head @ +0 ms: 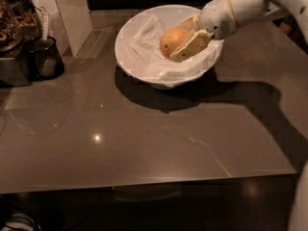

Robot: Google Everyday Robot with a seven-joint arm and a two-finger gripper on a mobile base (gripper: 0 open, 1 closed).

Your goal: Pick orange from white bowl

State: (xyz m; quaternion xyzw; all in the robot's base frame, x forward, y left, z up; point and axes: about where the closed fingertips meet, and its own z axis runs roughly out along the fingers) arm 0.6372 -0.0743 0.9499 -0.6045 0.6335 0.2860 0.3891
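Orange (173,40) is inside the bowl (126,32), near its right side, over the white cloth (144,57). The gripper (178,42) reaches in from the right. Its two fingers (192,44) squeeze the orange, one in front and one behind. The bowl stands on a brown table (144,143).

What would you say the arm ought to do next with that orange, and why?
Probably a short lift straight up. The gripper is inside the white bowl, with its fingers on either side of the orange, so the grasp looks made. The orange hangs just over the cloth lining, near the bowl's wall, so rising straight should avoid dragging on either.
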